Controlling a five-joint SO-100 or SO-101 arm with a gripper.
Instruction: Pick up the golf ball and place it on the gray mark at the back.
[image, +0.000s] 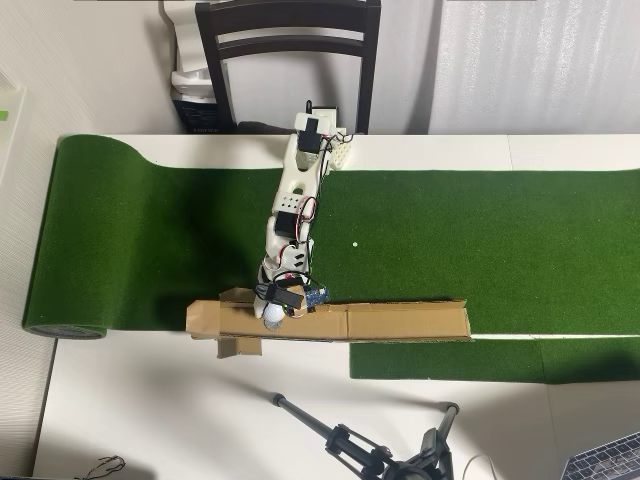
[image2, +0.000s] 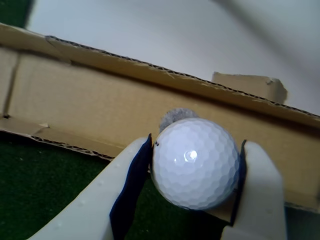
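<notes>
End effector clamped on the golf ball, one dark-padded finger on each side at roughly the ball's widest line, seen in the wrist view. Landmark: the cardboard strip lying along the near edge of the green turf mat on the white counter. Ball is held over the left part of that strip; whether it rests on the cardboard or sits just above it, cannot tell. The gray mark shows only as a sliver on the cardboard directly behind the ball's upper edge, most of it hidden by the ball. In the overhead view the ball is a small white spot under the arm's tip, and the mark can just be made out there, right below it. Handling judgement: ball looks hard, smooth-glossy, light, dimpled; rigid so it should take firm squeeze without damage, but round and slick, likely to squirt out if gripped off its equator, and prone to roll once released on flat cardboard. Present hold across the middle looks sound. Finger bases are cut off by the frame bottom. A tiny white dot sits on the turf well beyond the strip.
</notes>
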